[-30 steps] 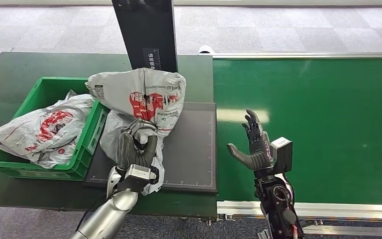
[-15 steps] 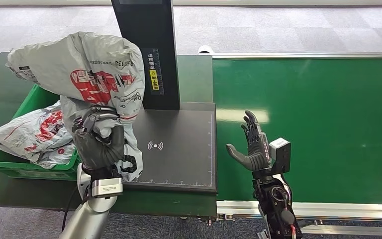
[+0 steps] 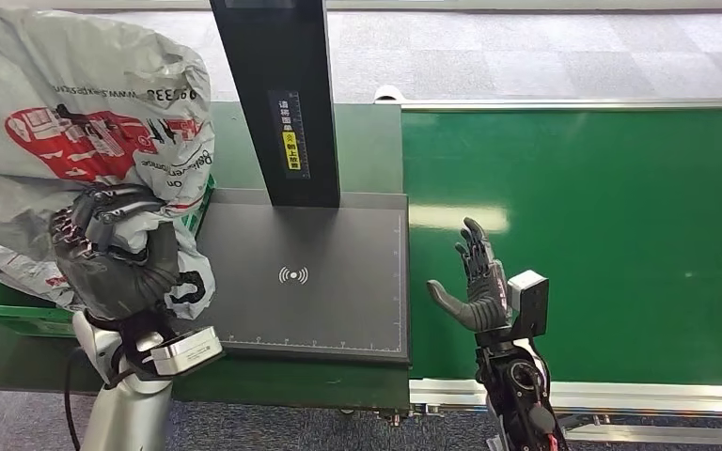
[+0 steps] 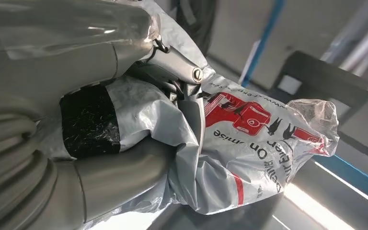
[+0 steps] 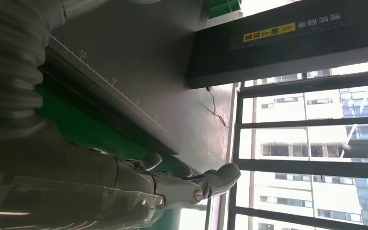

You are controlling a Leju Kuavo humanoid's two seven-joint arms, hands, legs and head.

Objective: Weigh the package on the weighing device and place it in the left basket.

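My left hand [image 3: 113,258] grips a grey plastic package [image 3: 75,122] with red print and holds it high over the green basket [image 3: 5,310] at the left. The wrist view shows the package [image 4: 249,143] bunched in my left hand [image 4: 105,124]. A second grey package [image 3: 19,268] lies in the basket, mostly hidden. The dark weighing plate [image 3: 310,277] with its white symbol is bare. My right hand [image 3: 475,282] stands open with fingers spread, just right of the plate over the green belt; its fingers [image 5: 191,184] hold nothing.
A black post [image 3: 277,99] with a yellow label rises at the back of the weighing plate. The green conveyor belt [image 3: 602,235] stretches to the right, with a metal rail along its near edge. Grey carpet lies beyond the table.
My left hand has lifted the package off the weighing plate and swung it up and left over the basket. The plate is now bare. My right hand has barely moved.
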